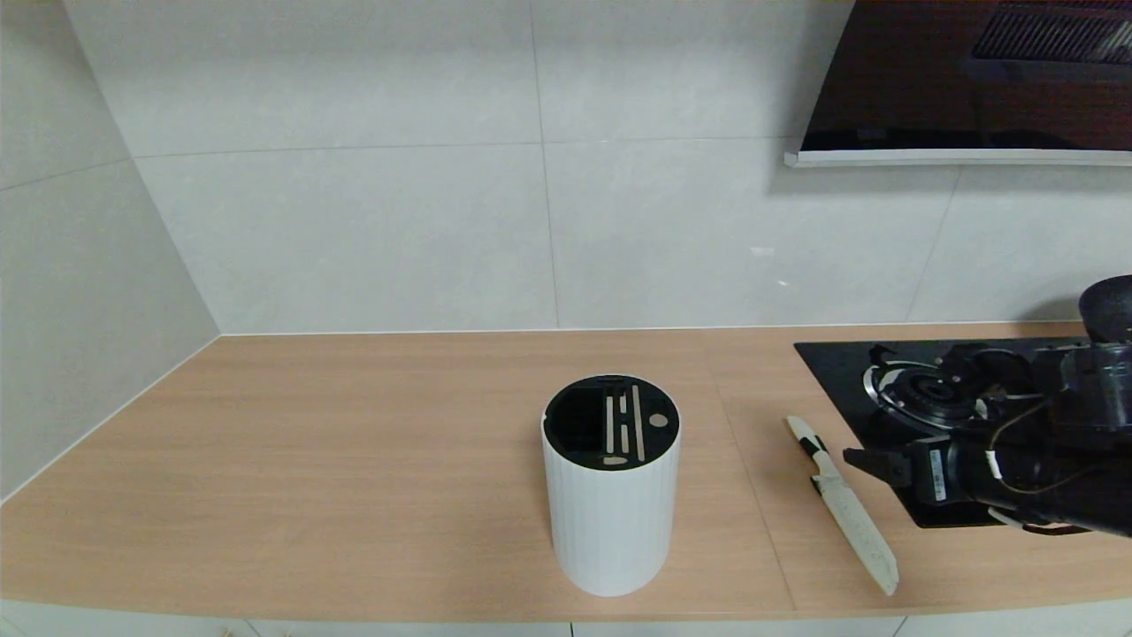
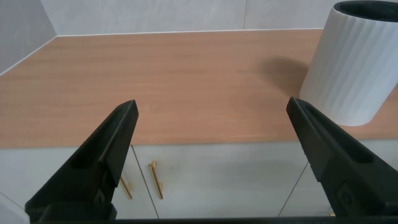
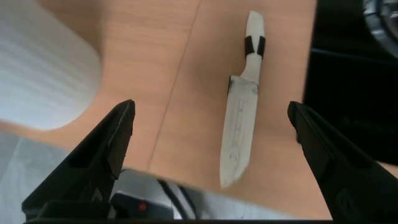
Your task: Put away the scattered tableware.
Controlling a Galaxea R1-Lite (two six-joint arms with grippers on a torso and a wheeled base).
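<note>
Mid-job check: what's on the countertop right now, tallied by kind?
White knife: 1
White slotted holder: 1
Gas hob: 1
Total: 3

From my left wrist the white holder (image 2: 354, 62) is cut by the frame's edge, and its slotted top is lost there. From my right wrist it is a blurred white mass, also cut at the edge. In the head view its large opening is too dark to see into. My right gripper (image 1: 862, 462) and arm cover the near part of the hob (image 1: 822, 358) and part of its burner (image 1: 920, 389), and the arm runs off the right edge. The range hood (image 1: 955, 88) is cut by the top and right edges.
</note>
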